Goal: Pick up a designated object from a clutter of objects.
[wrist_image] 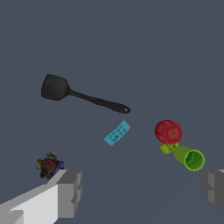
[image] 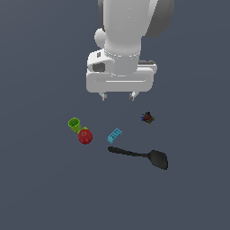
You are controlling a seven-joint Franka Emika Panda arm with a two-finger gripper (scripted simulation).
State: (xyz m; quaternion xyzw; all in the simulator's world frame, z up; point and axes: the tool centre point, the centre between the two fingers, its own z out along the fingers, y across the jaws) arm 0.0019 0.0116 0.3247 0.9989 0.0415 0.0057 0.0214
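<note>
A small glossy red apple (image: 85,136) lies on the dark floor, touching the lime-green cup (image: 74,124), which stands upright. It also shows in the wrist view (wrist_image: 168,131), next to the cup (wrist_image: 189,158). A light-blue toy brick (image: 114,135) (wrist_image: 117,133) lies between the apple and the black spatula (image: 141,155) (wrist_image: 78,95). A small dark multicoloured object (image: 148,118) (wrist_image: 49,165) lies apart. My gripper (image: 118,96) (wrist_image: 142,192) hangs open and empty above the clutter, its fingers (wrist_image: 70,192) spread wide, to the exterior view's right of the apple.
The floor is a plain dark grey surface. The arm's white body (image: 128,31) rises at the top of the exterior view.
</note>
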